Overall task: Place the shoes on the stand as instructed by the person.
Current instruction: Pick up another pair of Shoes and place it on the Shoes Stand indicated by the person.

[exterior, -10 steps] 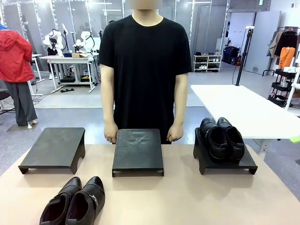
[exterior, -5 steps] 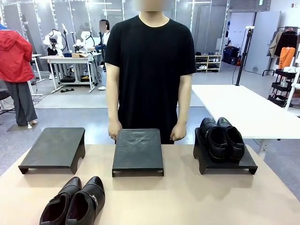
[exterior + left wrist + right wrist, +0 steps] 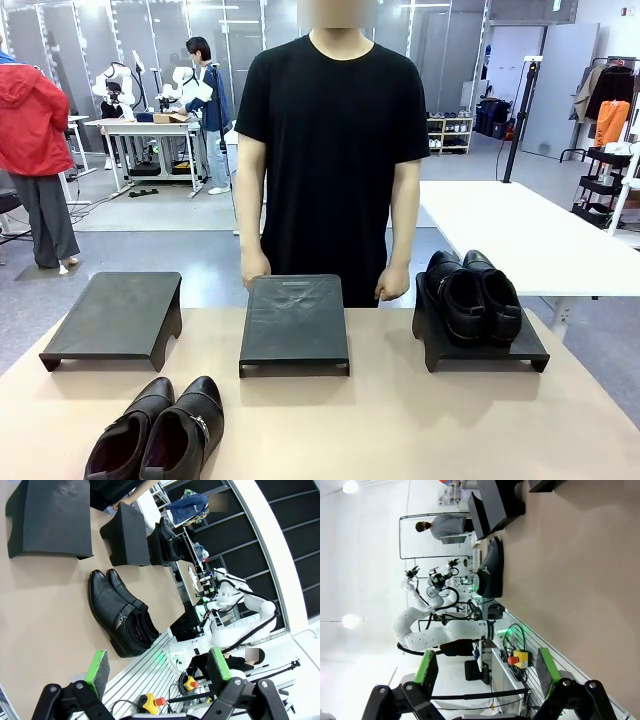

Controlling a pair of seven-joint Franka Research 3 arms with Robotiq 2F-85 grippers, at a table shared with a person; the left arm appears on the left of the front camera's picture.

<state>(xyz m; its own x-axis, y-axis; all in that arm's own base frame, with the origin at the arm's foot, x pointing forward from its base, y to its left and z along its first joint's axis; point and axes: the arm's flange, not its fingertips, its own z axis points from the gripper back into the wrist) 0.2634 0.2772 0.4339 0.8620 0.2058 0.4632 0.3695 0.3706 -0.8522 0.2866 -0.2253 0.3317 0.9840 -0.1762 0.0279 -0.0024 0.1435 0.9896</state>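
Front view: the person in the plain black short-sleeved T-shirt (image 3: 335, 150) has shuffled slightly toward picture right over the last second. The hand at picture left (image 3: 256, 270) and the hand at picture right (image 3: 393, 290) now hang by the far edge of the flat matte-black middle stand (image 3: 294, 320). We read no pointing gesture yet. The shoes haven't moved: the glossy black buckle-strap pair (image 3: 160, 432) sits on the tan tabletop (image 3: 420, 420) near our edge. The glossy black plain pair (image 3: 473, 295) sits on the black right-hand stand (image 3: 530, 352), and the black left-hand stand (image 3: 115, 315) is bare. Left wrist view: the left gripper (image 3: 158, 662) has its green-padded jaws spread wide, holding nothing, with the buckle-strap pair (image 3: 122, 612) well ahead of it. Right wrist view: the right gripper (image 3: 486, 664) is likewise wide apart and empty. Our call: no target named yet, so we wait for the cue.
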